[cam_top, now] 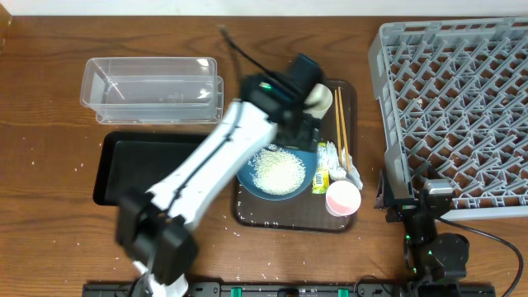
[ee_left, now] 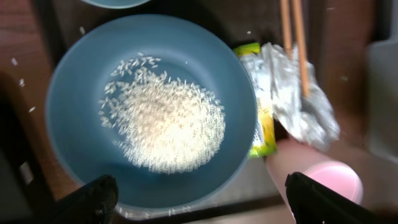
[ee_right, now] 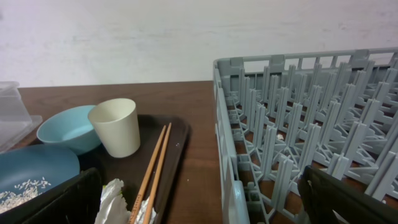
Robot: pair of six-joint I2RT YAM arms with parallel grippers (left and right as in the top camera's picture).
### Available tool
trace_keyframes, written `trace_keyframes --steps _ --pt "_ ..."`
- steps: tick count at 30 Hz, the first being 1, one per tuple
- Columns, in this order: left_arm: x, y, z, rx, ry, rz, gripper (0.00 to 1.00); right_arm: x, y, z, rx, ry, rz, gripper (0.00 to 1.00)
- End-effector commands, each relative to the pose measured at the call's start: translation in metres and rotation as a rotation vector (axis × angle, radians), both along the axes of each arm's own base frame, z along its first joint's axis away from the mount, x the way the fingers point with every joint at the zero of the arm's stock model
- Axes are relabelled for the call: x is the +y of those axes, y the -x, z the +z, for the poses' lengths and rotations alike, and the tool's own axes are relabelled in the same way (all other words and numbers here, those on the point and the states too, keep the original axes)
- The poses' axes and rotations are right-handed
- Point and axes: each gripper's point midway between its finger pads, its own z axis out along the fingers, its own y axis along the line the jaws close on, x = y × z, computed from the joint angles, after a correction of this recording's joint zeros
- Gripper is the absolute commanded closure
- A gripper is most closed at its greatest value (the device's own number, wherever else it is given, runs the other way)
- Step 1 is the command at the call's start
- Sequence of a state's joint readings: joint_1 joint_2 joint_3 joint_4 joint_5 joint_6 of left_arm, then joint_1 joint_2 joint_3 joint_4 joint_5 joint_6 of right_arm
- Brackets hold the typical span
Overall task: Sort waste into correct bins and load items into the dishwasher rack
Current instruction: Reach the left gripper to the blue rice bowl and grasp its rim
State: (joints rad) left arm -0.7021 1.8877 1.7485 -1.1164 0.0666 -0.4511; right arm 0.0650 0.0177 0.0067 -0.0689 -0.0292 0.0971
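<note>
Left fingers (ee_left: pixel 93 202) spread over dark-blue dish (ee_left: pixel 74 93) holding white rice (ee_left: pixel 168 127).

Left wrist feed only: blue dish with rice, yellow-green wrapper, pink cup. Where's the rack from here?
Observer: The grey dishwasher rack is on the right, just past the brown serving tray that holds your dish.
Operator: And the bins?
Observer: On the other side. The clear plastic tub and the black tray both sit left of the serving tray, with the tub farther from the arm bases.
Operator: Is the right arm in the way?
Observer: No. The right end effector is open and holds nothing. It sits low by the rack's near left corner.
</note>
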Motion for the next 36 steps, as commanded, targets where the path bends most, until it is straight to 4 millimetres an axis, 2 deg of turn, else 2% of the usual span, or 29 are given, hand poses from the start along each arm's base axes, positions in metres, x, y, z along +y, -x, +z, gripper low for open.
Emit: trace_keyframes --steps 1,2,5,9,11,12,20,31,36 --pt "-0.007 -0.009 -0.013 -0.065 -0.084 0.028 0.11 0.001 0.0 -0.001 0.0 0.009 0.004 0.01" --pt "-0.012 -0.009 -0.018 -0.063 -0.085 0.018 0.02 0.001 0.0 -0.001 0.0 0.009 0.004 0.01" --pt "-0.024 -0.008 -0.033 -0.053 -0.09 0.016 0.02 0.001 0.0 -0.001 0.0 0.009 0.004 0.01" --pt "-0.026 -0.009 -0.049 -0.024 -0.095 0.097 0.02 0.001 0.0 -0.001 0.0 0.009 0.004 0.01" --pt "-0.027 -0.009 -0.055 -0.015 -0.097 0.123 0.37 0.001 0.0 -0.001 0.0 0.009 0.004 0.01" --pt "-0.027 -0.009 -0.058 -0.01 -0.097 0.137 0.45 0.001 0.0 -0.001 0.0 0.009 0.004 0.01" --pt "-0.027 -0.006 -0.084 0.032 -0.137 0.161 0.41 0.001 0.0 -0.001 0.0 0.009 0.004 0.01" --pt "-0.055 0.002 -0.089 0.001 -0.096 0.133 0.37 0.001 0.0 -0.001 0.0 0.009 0.004 0.01" --pt "-0.053 0.006 -0.101 0.011 -0.099 0.17 0.37 0.001 0.0 -0.001 0.0 0.009 0.004 0.01"
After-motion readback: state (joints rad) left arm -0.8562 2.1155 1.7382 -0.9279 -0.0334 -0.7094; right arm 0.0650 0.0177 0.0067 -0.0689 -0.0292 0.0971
